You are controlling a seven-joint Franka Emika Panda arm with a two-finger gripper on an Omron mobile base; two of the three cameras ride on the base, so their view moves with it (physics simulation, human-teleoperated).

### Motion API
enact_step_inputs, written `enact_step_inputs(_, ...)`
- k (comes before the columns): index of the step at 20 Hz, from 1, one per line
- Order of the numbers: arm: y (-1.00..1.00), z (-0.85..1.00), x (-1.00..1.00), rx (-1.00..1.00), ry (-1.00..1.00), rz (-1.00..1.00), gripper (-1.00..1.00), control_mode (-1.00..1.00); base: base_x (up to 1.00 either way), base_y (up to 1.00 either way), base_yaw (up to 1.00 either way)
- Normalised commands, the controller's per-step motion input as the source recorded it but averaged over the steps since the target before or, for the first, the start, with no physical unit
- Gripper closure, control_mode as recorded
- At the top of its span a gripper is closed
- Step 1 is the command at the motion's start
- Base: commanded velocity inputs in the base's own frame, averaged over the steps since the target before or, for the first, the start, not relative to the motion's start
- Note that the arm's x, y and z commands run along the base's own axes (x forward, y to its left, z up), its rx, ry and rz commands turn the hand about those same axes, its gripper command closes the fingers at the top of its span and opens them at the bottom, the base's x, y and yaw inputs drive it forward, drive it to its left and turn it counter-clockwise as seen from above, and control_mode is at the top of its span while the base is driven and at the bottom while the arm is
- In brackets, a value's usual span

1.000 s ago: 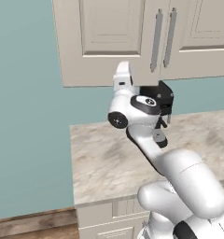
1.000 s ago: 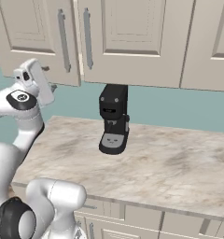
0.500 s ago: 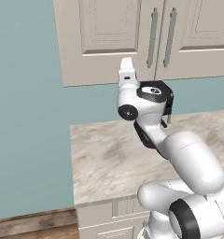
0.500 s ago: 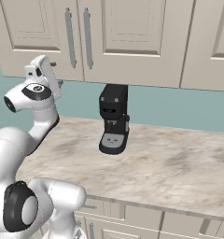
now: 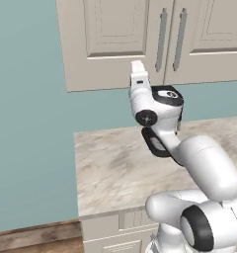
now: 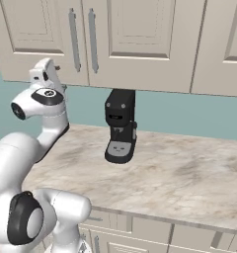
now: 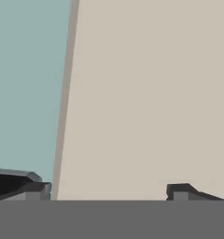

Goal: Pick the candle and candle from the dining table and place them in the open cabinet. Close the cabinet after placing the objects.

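The end effector [image 7: 109,193] is spread wide and grips nothing, aimed at the flat beige front of the closed cabinet [image 5: 115,44]. The raised arm suggests door-closing is complete. A coffee machine [image 6: 120,126] stands on the counter [image 6: 179,173].

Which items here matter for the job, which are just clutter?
Job:
- wall cupboard, doors shut
- tool, open, nothing held, facing a cupboard panel

Lying about:
- black coffee machine
- marble counter
- low cream cupboards
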Motion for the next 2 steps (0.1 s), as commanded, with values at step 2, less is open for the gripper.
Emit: enact_step_inputs(2,0.00,-0.05,0.62,0.04,0.10,0.01,-1.00,-1.00,0.00,0.00,0.00)
